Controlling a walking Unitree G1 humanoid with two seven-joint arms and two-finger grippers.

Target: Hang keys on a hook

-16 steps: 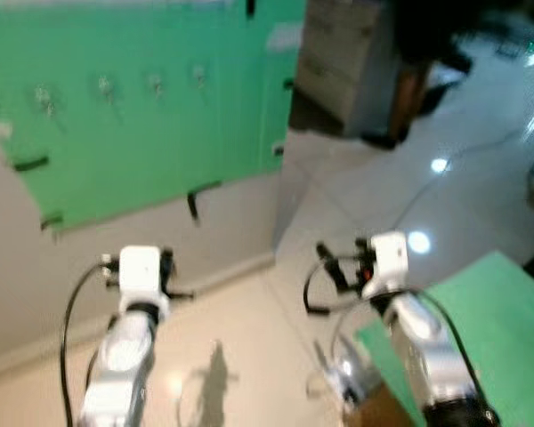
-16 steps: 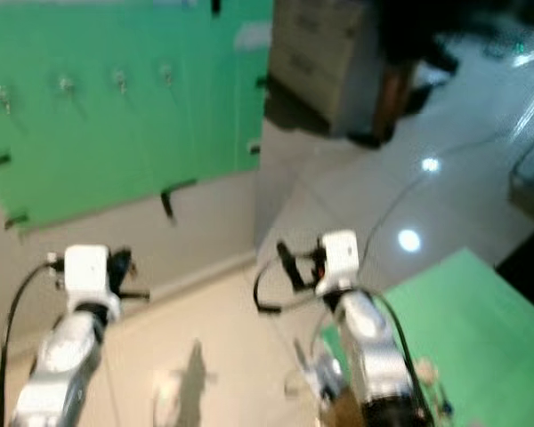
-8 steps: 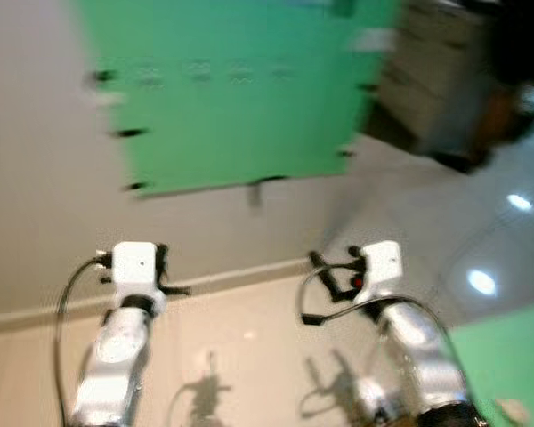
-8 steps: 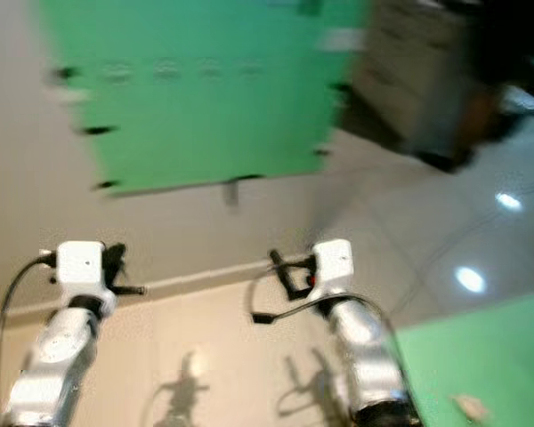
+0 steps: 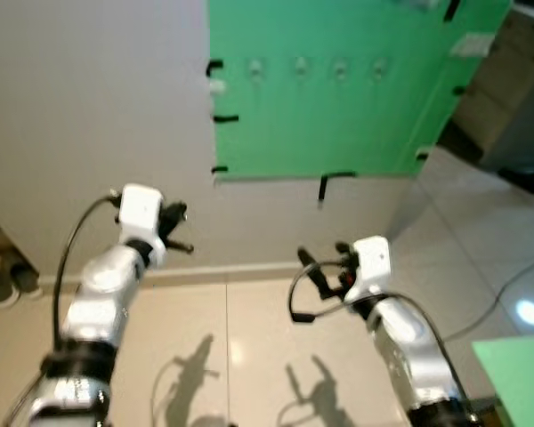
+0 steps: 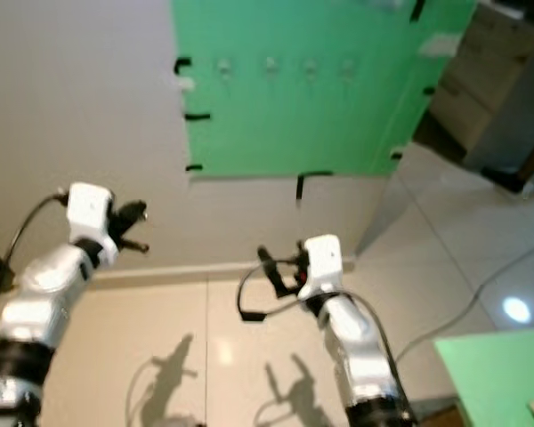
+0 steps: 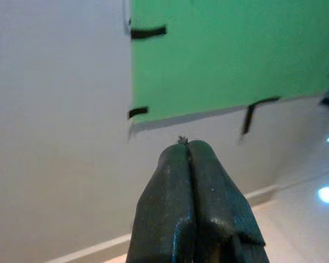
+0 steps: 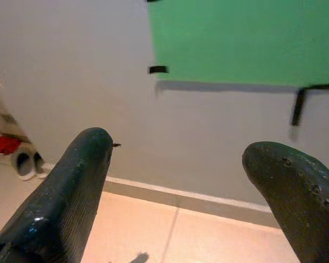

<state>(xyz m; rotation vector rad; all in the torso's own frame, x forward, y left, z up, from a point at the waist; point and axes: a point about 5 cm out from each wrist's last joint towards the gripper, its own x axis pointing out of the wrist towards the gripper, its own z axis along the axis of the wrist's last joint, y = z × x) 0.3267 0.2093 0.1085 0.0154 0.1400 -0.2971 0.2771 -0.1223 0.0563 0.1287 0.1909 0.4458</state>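
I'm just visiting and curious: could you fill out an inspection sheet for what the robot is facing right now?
Surface: pale tiled floor meeting a grey wall; arm shadows on it.
Job's things: green sheet taped to the wall, row of small hooks near its top; keys: just visible at the left pincer's fingertips.
Clutter: shoes by the wall, far left.
Grippers: left pincer shut, the keys held at its fingertips; right pincer open, empty.
Cables: black cables looping at both wrists.
Surroundings: cabinet at right.
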